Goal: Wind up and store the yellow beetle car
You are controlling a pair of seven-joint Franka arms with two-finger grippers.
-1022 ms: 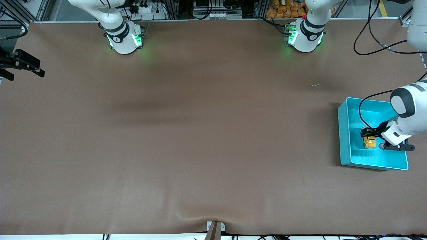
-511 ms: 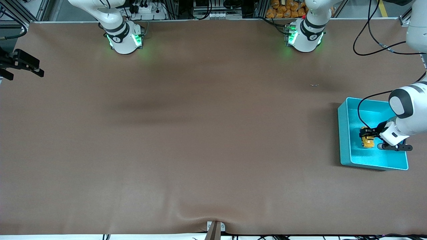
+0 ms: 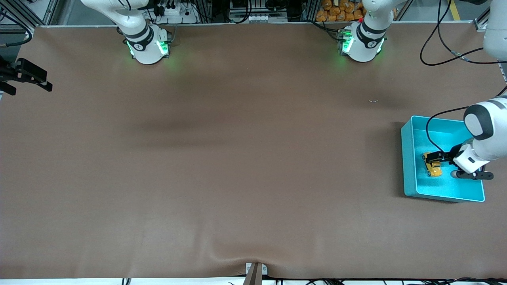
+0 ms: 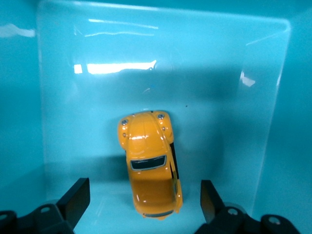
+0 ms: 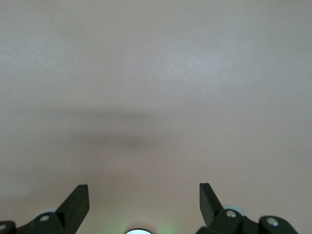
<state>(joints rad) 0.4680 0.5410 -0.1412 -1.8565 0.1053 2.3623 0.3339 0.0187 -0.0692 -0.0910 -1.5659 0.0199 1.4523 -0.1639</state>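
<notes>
— Tabletop (image 3: 237,178) first: what is it like?

— Brown, matte and smooth, with one soft wrinkle at the edge nearest the front camera. Most of it is bare.

— And the bin?

— The bin (image 3: 408,166) sits at the left arm's end of the tabletop. It is a turquoise plastic tray, rectangular, with low glossy walls and rounded inner corners; the left wrist view shows light glinting off its floor.

— Where is the car?

— The yellow beetle car (image 3: 432,166) rests on the bin's floor, on its wheels, apart from the walls. Its shell is shiny yellow-orange, domed and rounded, with a dark window and small silvery studs on the curved end.

— Is the left hand holding it?

— No. The left hand (image 3: 433,157) hangs low inside the bin just above the car, its black flat-tipped fingers (image 4: 78,197) spread wide, one on each side of the body and clear of it.

— And the right hand?

— The right hand (image 3: 27,75) waits at the right arm's end of the tabletop. Its fingers (image 5: 77,202) are also spread wide, with nothing between them and plain brown surface below.

— Farthest off?

— The two white arm bases (image 3: 148,45), smooth and rounded, with green lights glowing.
</notes>
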